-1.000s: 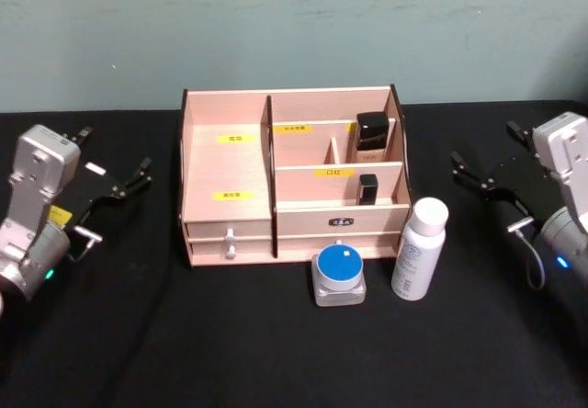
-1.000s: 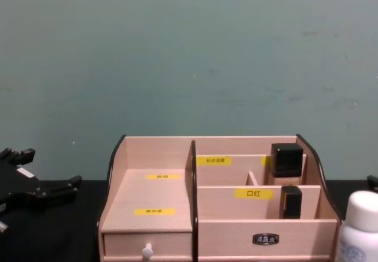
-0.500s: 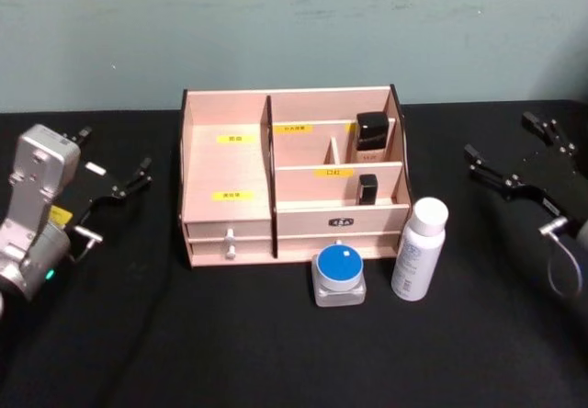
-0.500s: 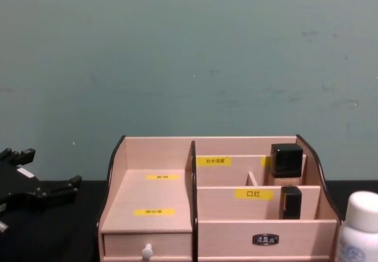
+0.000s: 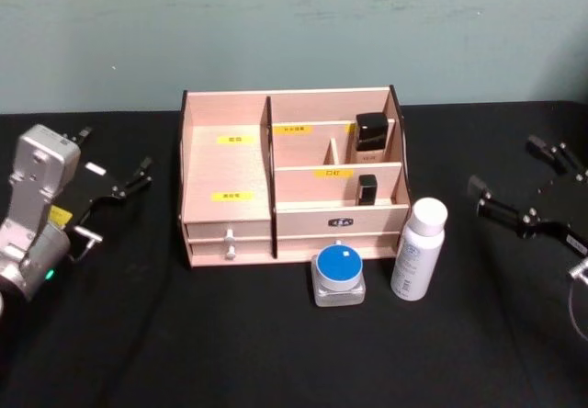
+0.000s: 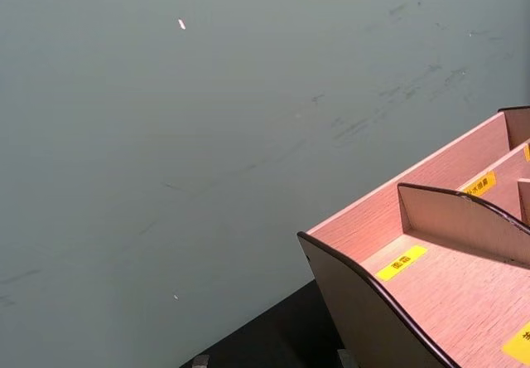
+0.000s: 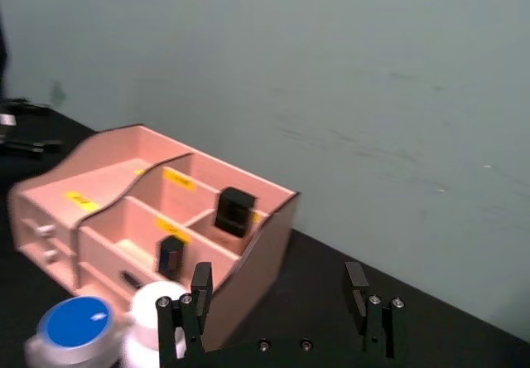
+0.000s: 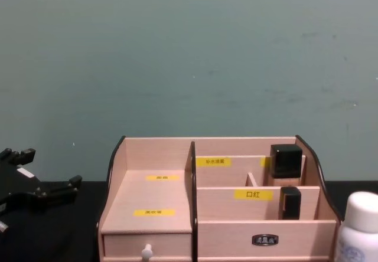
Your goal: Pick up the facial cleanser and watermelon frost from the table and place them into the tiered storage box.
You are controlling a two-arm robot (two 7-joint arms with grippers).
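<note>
Tiered storage box (image 5: 209, 164): light wood, stepped, with dark-edged curved sides and yellow labels. It stands at the middle of the black table (image 5: 230, 344), its back toward the grey-green wall (image 5: 294, 31). A drawer with a white knob (image 5: 230, 239) sits at its lower left front. The wide left tier is bare. On the right, one dark-capped item (image 5: 372, 136) stands in the rear compartment and a smaller dark item (image 5: 367, 188) in the compartment in front of it. White bottle (image 5: 418, 252), white cap: upright on the table, just beside the box's front right corner. Squat clear jar with blue lid (image 5: 339, 275): on the table just in front of the box's right half, left of the bottle and apart from it. Which of the two is the cleanser and which the watermelon frost cannot be told. Right gripper (image 5: 505, 164): to the right of the bottle, clear of it, fingers spread wide with nothing between them. Left gripper (image 5: 115, 151): at the table's left, apart from the box, fingers likewise parted and empty.
</note>
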